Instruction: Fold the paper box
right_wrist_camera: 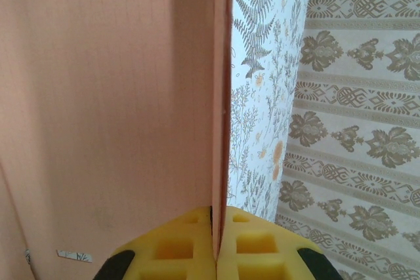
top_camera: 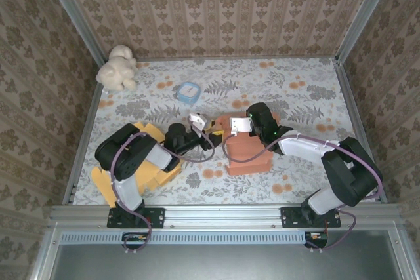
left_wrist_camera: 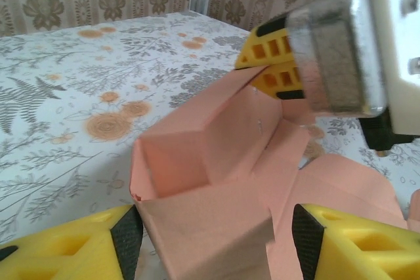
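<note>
Mid-way across the floral surface (top_camera: 295, 96), an orange paper box (top_camera: 249, 152), partly folded. Left gripper (top_camera: 205, 129) at its left edge, right gripper (top_camera: 244, 124) at its far side. Far left: cream plush toy (top_camera: 117, 68), small blue item (top_camera: 189, 92) nearby. Beneath left arm, yellow cardboard (top_camera: 161, 174).

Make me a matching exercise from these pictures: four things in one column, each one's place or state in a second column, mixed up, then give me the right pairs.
Column one
1. plush toy
2. small blue-rimmed object
3. right gripper
4. left gripper

Column two
A. shut on a panel of the paper box
B. far left corner of the table
C. open, straddling the paper box's folded corner
D. on the table, beyond the left gripper

Pairs: 1-B, 2-D, 3-A, 4-C
</note>
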